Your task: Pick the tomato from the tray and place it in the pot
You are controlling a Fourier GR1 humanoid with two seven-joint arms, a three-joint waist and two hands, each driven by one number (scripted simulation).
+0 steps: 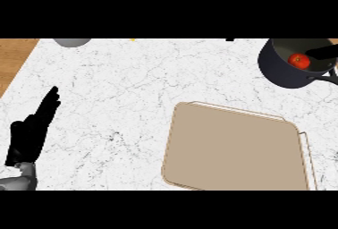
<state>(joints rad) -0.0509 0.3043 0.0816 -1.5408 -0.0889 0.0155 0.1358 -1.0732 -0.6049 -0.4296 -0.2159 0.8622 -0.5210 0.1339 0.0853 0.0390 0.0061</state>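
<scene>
Tomato [300,60] inside the pot [280,71], upper right of the frame, against the inner wall. Tray [231,147] at lower centre-right, nothing on it. Right robot hand [323,52] only partly in view at the right edge, over the pot's mouth, just beside the tomato. Open or gripping: cannot tell. Left robot hand [33,129] at the left edge, open and flat, resting.

Judged as the release stage, task near its end. Recommend confirming contact with the pot floor before letting go. Then lift straight up past the rim before drawing back, to avoid nudging the wall or the pot handle [323,78] just below.

Pot close to the upper right corner of the frame, with little margin there. Worktop [132,89] broad and bare between tray and left robot hand. Tray's upper edge apart from the pot.
</scene>
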